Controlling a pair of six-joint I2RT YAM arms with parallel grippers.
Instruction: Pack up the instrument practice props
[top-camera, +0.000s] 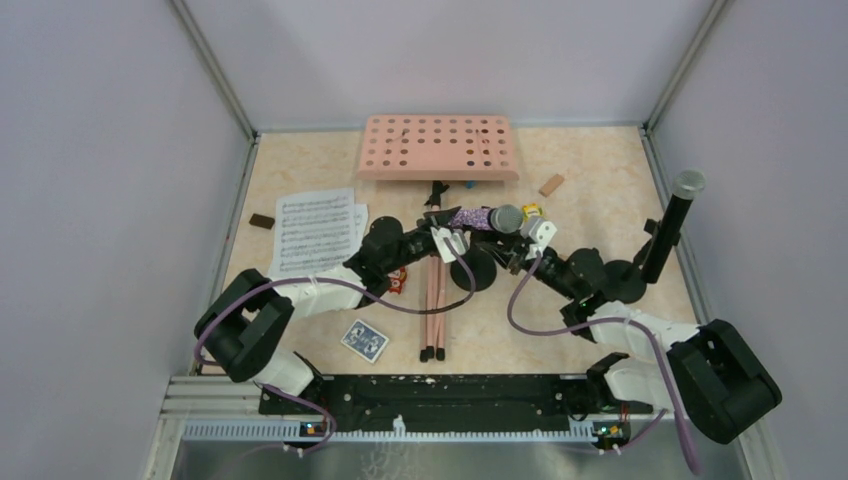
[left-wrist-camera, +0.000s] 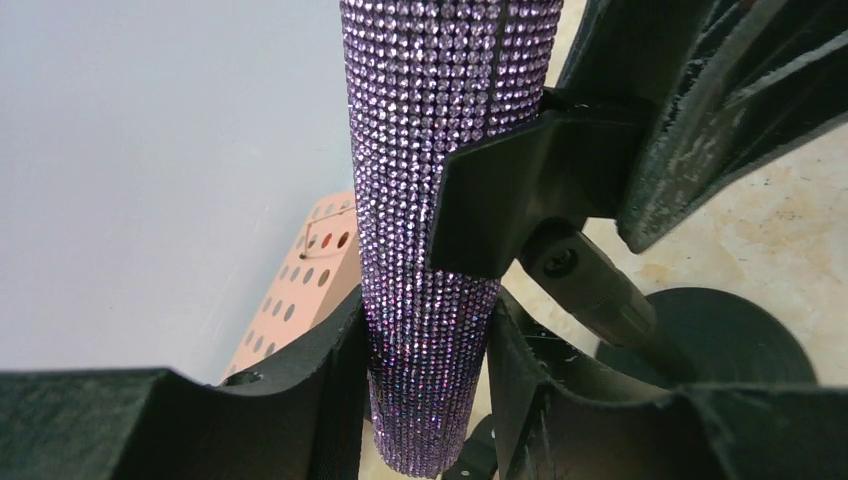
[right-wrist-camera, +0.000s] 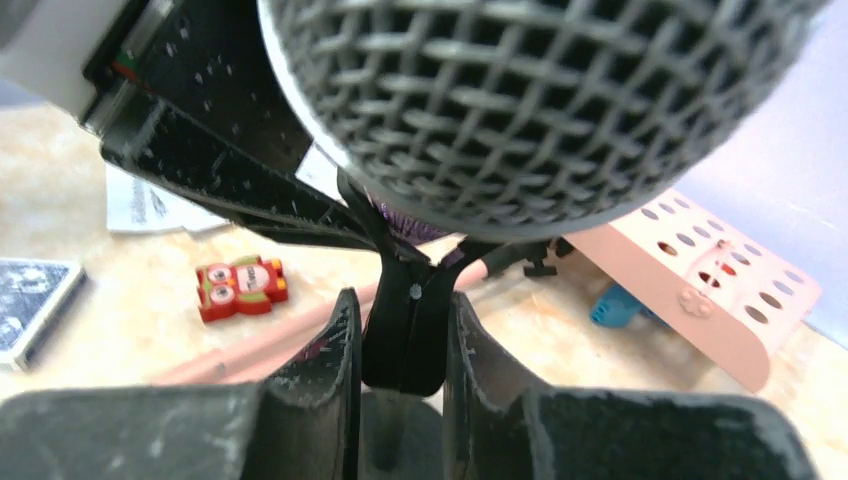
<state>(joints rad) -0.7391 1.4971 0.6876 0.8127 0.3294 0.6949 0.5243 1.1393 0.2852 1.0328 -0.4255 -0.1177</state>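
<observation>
The purple-glitter microphone (top-camera: 478, 217) lies nearly level in the clip of a short black mic holder (top-camera: 481, 270) at mid-table. My left gripper (left-wrist-camera: 430, 345) is shut on its glitter handle (left-wrist-camera: 450, 150), just below the clip (left-wrist-camera: 510, 200). My right gripper (right-wrist-camera: 402, 325) is shut on the holder's black clip neck (right-wrist-camera: 405, 300), under the grey mesh head (right-wrist-camera: 540, 100). The black microphone (top-camera: 678, 210) stands in the other holder (top-camera: 628, 282) at right. The salmon-pink rack (top-camera: 437, 147) stands at the back, its legs (top-camera: 436, 300) flat on the table. Sheet-music pages (top-camera: 315, 232) lie at left.
A blue card pack (top-camera: 364, 340) lies near the front. A red owl toy (right-wrist-camera: 240, 288) sits beside the pink legs. A blue toy (right-wrist-camera: 612, 305) lies under the rack, a wooden block (top-camera: 551, 184) to its right, a brown block (top-camera: 262, 221) at far left.
</observation>
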